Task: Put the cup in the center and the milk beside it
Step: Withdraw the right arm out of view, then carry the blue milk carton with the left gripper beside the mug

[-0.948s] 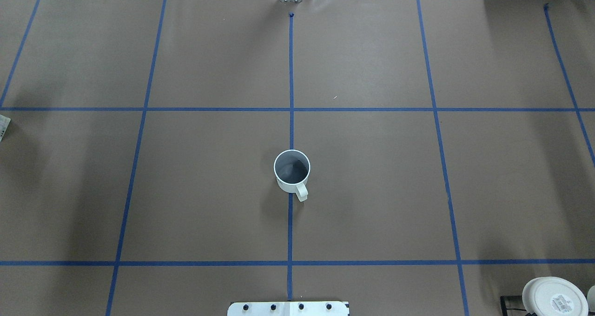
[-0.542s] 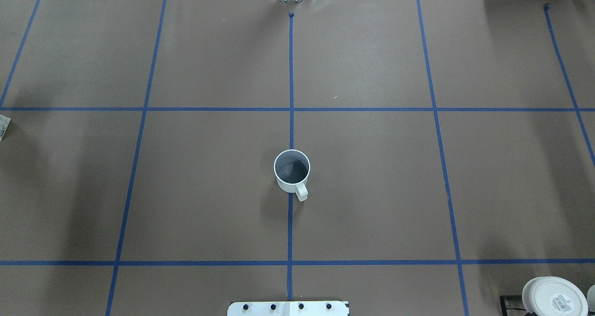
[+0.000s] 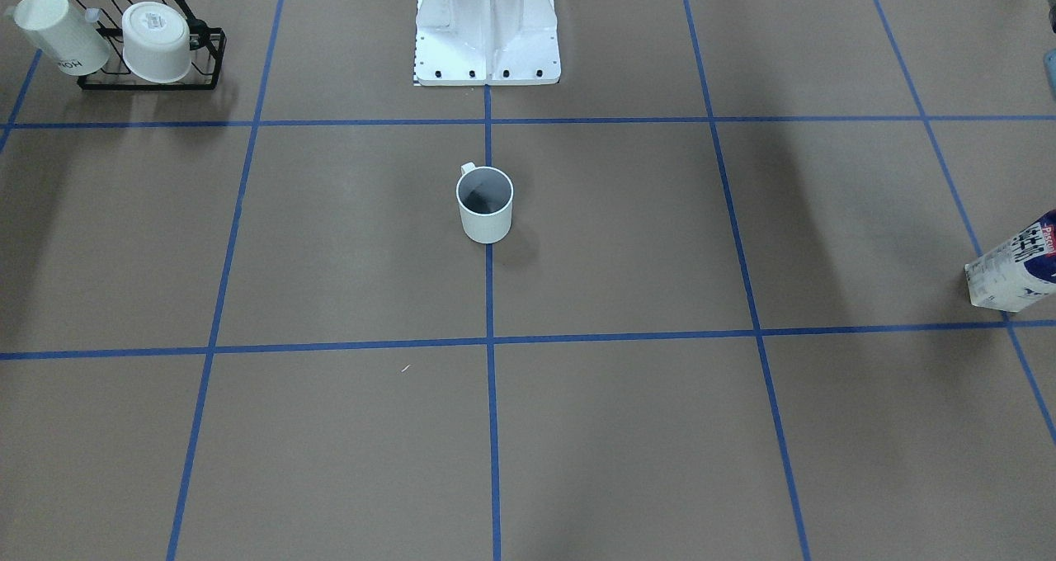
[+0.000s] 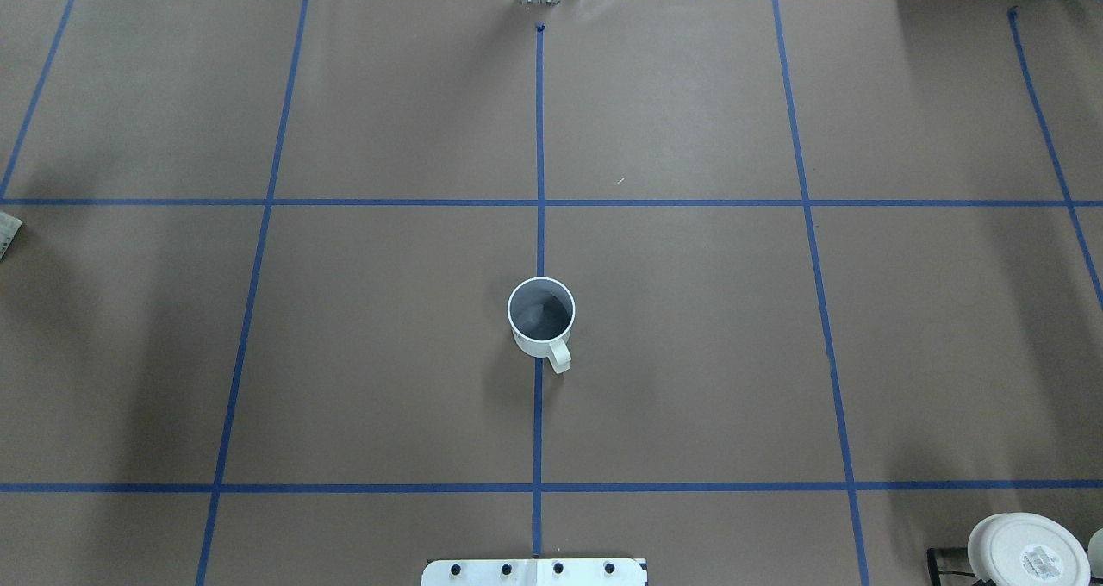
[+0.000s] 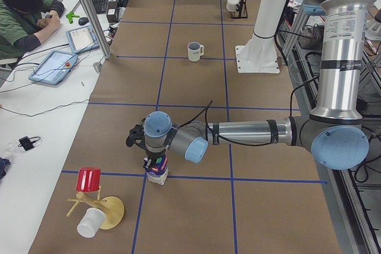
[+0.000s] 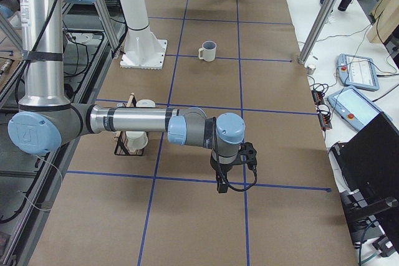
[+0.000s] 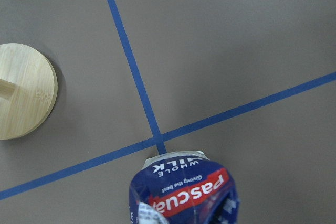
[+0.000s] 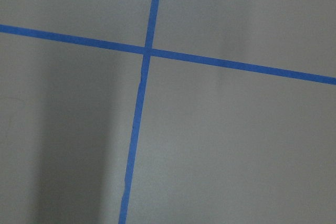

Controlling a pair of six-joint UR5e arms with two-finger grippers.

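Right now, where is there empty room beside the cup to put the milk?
Both sides of the cup are bare board, out to the next blue tape lines. It is crowded at the cup rack and around the milk, near the wooden stand.

Both arms share one look — brushed silver tubes joined by grey housings with pale blue round caps. The left arm point(image 5: 250, 132) carries a thin black cable point(image 5: 202, 109) over its forearm and fine print on its upright tube. The right arm point(image 6: 134, 118) wears black bands and a logo on its elbow cap. The white pedestal point(image 3: 487, 25) flares into a plate edged with dark bolts.
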